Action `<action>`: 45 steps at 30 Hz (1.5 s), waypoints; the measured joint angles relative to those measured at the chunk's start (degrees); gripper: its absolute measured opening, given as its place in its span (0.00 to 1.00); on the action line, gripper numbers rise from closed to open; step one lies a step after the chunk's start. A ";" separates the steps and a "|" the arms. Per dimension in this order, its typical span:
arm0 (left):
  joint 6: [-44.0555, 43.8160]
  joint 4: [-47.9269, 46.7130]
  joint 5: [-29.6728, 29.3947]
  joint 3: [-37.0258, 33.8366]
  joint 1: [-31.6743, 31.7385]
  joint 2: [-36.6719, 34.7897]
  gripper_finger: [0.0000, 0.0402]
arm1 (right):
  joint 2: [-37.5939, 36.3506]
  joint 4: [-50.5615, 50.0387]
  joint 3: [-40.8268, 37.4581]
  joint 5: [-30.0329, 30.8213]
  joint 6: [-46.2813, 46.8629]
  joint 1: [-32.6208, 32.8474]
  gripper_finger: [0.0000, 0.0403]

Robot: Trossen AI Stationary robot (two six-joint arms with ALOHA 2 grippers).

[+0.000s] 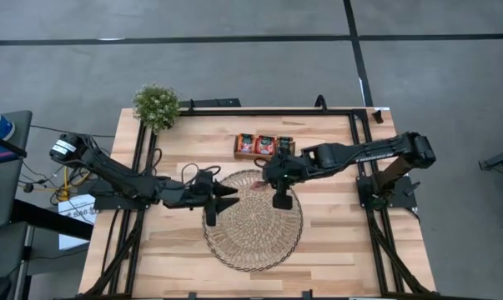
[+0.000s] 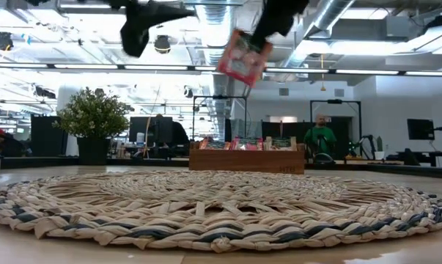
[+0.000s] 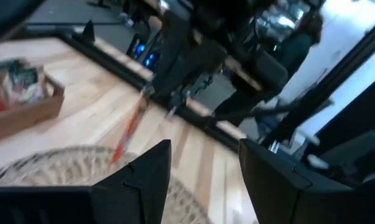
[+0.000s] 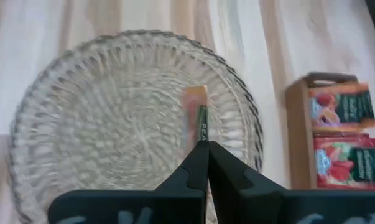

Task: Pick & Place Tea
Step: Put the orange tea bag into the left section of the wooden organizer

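Above the woven mat (image 1: 253, 221) on the bench (image 1: 334, 250), the right gripper (image 4: 203, 144) fingers are pinched on one tea sachet (image 2: 242, 57) by its edge; judged light, thin and floppy, it needs a firm edge grip, while the left gripper (image 3: 203, 163) waits, fingers apart.

Bright overhead light throughout; both wrist views are blurred.

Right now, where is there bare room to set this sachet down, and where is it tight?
The woven mat is bare across its whole near half. The right claw hangs over its far right part, shut on a tea sachet. The left claw, open, crowds the mat's left edge. The wooden tray beyond the mat already holds sachets. Bare table lies right of the mat.
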 joint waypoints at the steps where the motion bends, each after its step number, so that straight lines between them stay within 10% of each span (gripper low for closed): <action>1: 0.01 0.05 0.17 0.83 0.41 0.00 0.45 | 0.22 0.25 0.74 -0.80 0.00 0.00 0.00; 15: 5.75 -17.50 7.49 10.50 7.73 0.00 0.45 | 2.14 0.87 6.37 -9.97 0.07 -0.11 0.00; 45: 8.94 -17.12 12.19 10.65 10.11 2.41 0.45 | 2.19 4.43 6.70 -11.50 -0.59 -0.28 0.00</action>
